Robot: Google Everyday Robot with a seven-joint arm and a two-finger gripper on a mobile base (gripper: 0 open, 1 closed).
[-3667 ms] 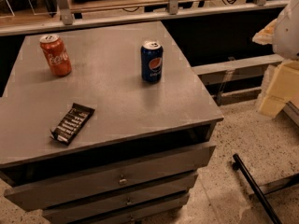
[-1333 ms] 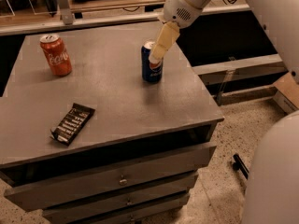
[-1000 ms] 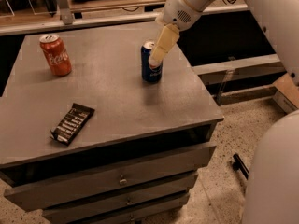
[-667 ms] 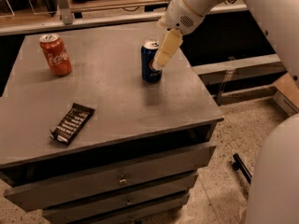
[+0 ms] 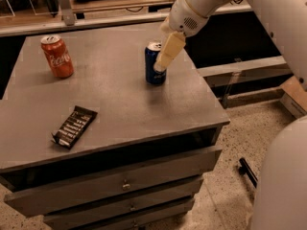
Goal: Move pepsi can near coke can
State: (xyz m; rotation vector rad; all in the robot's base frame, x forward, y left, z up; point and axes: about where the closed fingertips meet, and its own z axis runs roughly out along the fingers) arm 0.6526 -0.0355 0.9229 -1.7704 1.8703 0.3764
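pepsi can (image 5: 152, 70) near right edge of table (image 5: 120, 97); jaws at it, spread unclear

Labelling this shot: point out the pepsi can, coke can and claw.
pepsi can (image 5: 151, 70): camera view, blue side wall.
coke can (image 5: 59, 62): camera view, red lettered side.
claw (image 5: 161, 65): camera view, lower tip, by the pepsi can's right side.
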